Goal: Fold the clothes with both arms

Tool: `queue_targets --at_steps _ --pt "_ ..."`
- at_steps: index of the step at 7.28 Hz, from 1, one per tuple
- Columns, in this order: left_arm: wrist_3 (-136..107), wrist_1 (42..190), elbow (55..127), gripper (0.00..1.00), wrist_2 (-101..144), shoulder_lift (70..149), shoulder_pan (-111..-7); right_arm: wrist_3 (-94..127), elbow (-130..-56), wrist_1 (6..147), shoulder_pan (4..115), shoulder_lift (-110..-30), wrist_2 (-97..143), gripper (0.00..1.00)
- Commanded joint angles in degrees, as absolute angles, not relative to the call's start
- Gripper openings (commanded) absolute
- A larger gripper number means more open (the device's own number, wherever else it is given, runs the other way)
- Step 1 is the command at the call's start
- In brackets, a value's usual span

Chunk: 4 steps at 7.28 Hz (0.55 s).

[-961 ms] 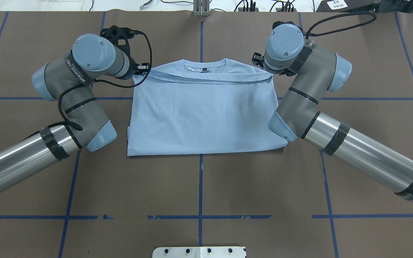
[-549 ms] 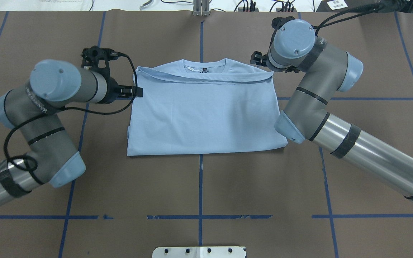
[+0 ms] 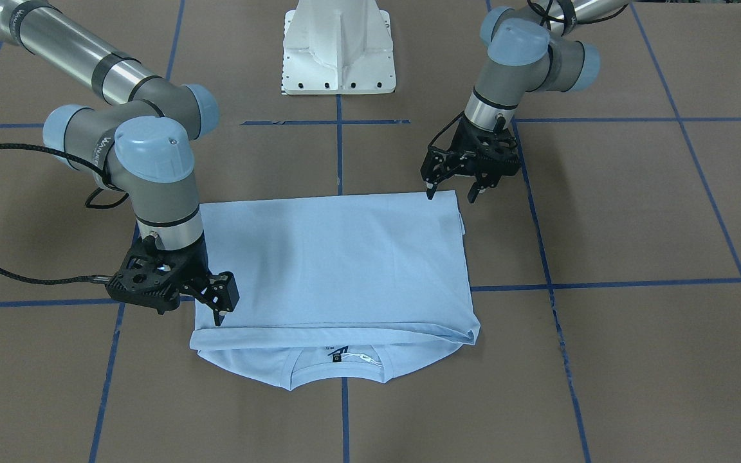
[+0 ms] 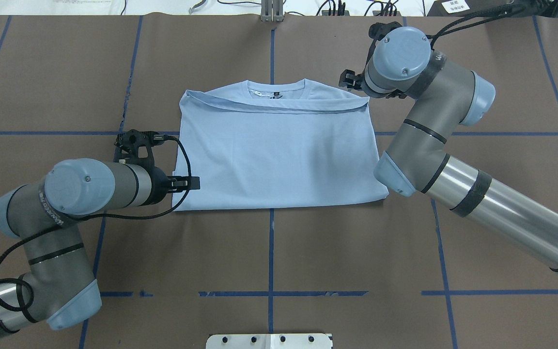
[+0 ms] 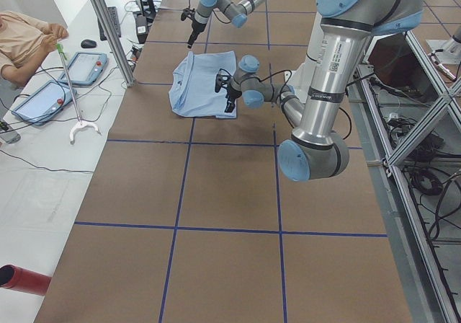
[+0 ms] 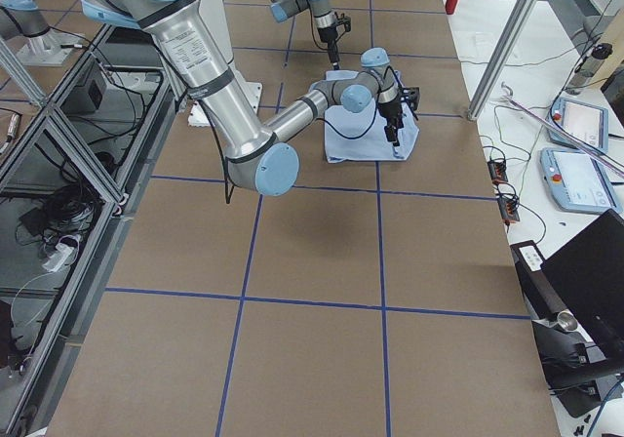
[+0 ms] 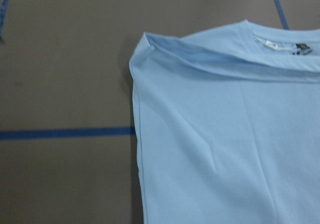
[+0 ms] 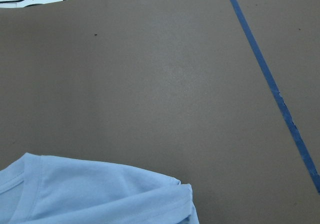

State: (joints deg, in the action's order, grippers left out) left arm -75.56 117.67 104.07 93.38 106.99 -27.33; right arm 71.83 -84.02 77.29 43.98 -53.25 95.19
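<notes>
The light blue T-shirt (image 4: 274, 155) lies folded into a flat rectangle on the brown table, its collar and dark neck label (image 4: 275, 93) at the far edge. The chest print is hidden. The shirt also shows in the front view (image 3: 338, 263) and in both wrist views (image 7: 215, 149) (image 8: 90, 194). My left gripper (image 4: 187, 183) hangs open and empty at the shirt's near left corner, seen in the front view (image 3: 452, 193) with its jaws apart. My right gripper (image 4: 350, 81) hovers over the far right corner, in the front view (image 3: 219, 305) open and holding nothing.
The white pedestal base (image 3: 338, 51) stands at the robot's side of the table. Blue tape lines (image 4: 270, 252) cross the brown cover. Cables and plugs lie beyond the far edge (image 4: 337, 7). An operator's desk with tablets (image 5: 43, 92) is off the table.
My left arm has swung back along the shirt's left edge, from the far left corner to the near left corner. My right arm has shifted only slightly. The shirt has not moved.
</notes>
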Motion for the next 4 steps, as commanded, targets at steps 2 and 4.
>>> queue_targets --at_steps 2,4 --pt "-80.4 117.34 103.1 0.61 91.76 105.56 -25.75 71.98 -84.11 77.26 43.86 -53.35 95.1 1.0" --pt "-80.51 117.33 102.83 0.57 91.85 105.56 -25.58 71.72 -84.02 77.26 43.86 -53.7 95.1 1.0"
